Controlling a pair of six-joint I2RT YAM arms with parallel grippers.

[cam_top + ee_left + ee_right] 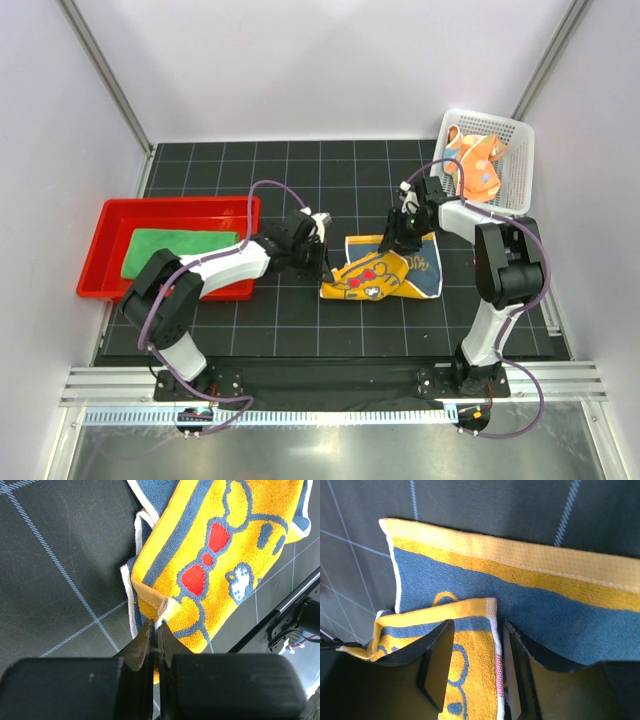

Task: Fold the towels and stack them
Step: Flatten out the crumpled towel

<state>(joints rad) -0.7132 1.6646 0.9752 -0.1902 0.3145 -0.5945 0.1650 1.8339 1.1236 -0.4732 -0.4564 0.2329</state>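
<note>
Lying near the middle of the black gridded counter [230, 170] was the dark blue towel [385, 272], rumpled and partly doubled over, so that its yellow cartoon side showed on top; the left tool [322, 266] sat at the cloth's left edge, and the wrist view showed it [155, 630] clenched tight, both fingers [142, 647] pressed together on a small tab of the yellow-orange hem, with the rest of the towel spreading away from it across the counter; the right tool [402, 238] stood over the towel's far edge, and in its own view [478, 625] the jaws were parted on either side of a folded-over flap, one finger [437, 667] against the flap's left side and the other just beside its white-trimmed right side; whether they already pressed the flap could not be told; beneath that flap the blue layer with its yellow band lay flat on the counter; the green towel [170, 250] lay folded inside the red tray [180, 203] at the left, right beside the left arm; the orange towel [478, 165] sat bunched in the white mesh basket [488, 117] at the far right corner.
</note>
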